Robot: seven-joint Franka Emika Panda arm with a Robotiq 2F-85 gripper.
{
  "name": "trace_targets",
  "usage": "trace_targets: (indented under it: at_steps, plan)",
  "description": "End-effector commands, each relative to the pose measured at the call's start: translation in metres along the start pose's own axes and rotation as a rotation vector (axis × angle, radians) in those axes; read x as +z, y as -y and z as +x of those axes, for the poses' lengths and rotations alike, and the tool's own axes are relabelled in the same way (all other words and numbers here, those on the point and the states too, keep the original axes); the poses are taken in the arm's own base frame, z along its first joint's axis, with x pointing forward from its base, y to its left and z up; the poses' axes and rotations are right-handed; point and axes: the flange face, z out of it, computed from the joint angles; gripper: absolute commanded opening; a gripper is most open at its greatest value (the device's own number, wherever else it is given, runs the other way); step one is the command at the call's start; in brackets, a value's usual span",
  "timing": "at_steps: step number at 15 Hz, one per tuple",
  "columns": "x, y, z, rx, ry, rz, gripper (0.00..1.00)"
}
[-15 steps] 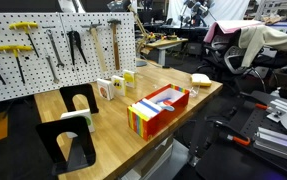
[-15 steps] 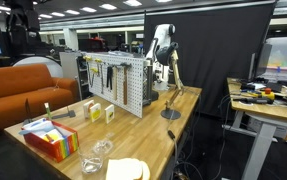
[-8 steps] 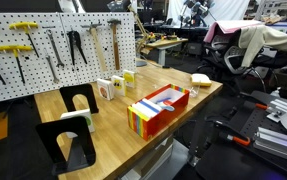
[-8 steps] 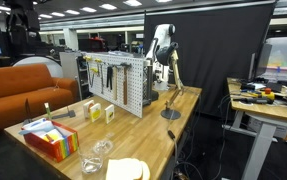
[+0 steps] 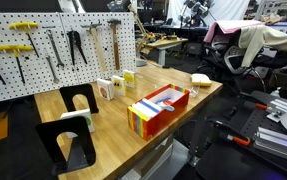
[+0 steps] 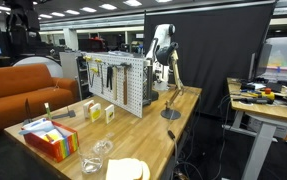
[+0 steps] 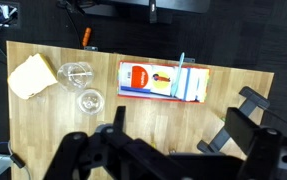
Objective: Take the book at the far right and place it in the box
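The small yellow book [image 5: 129,76] stands upright at the right end of a row of small books by the pegboard; it also shows in an exterior view [image 6: 109,114]. The long red box [image 5: 159,108] with a striped end lies near the table's front edge and shows in the other views [image 6: 51,141] [image 7: 163,80]. My gripper [image 7: 178,125] hangs high above the table, open and empty, far from both. In the wrist view the book is hidden behind the gripper. The arm [image 6: 163,45] stands raised at the table's far end.
Two white small books [image 5: 105,92] [image 5: 118,84] stand beside the yellow one. Black bookends [image 5: 78,100] [image 5: 68,145] [image 7: 253,110] stand at one table end. Two clear glasses [image 7: 75,73] [image 7: 89,101] and slices of bread lie past the box. A pegboard with tools [image 5: 53,45] backs the table.
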Motion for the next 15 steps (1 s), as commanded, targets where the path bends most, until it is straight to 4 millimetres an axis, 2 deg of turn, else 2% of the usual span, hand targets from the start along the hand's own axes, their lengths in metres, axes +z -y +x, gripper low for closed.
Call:
trace_targets:
  at_steps: [1, 7, 9, 13, 14, 15]
  plan:
    - [-0.001, 0.0, 0.0, 0.0, 0.001, 0.0, 1.0]
    - [0.001, 0.001, 0.012, -0.005, -0.001, 0.0, 1.0]
    - [0.006, 0.003, 0.027, -0.02, 0.002, -0.004, 1.0]
    - [0.03, 0.014, 0.076, -0.034, 0.01, -0.012, 1.0]
    - [0.028, 0.009, 0.055, -0.021, 0.003, 0.005, 1.0]
    - [0.035, 0.011, 0.064, -0.024, 0.013, 0.006, 1.0]
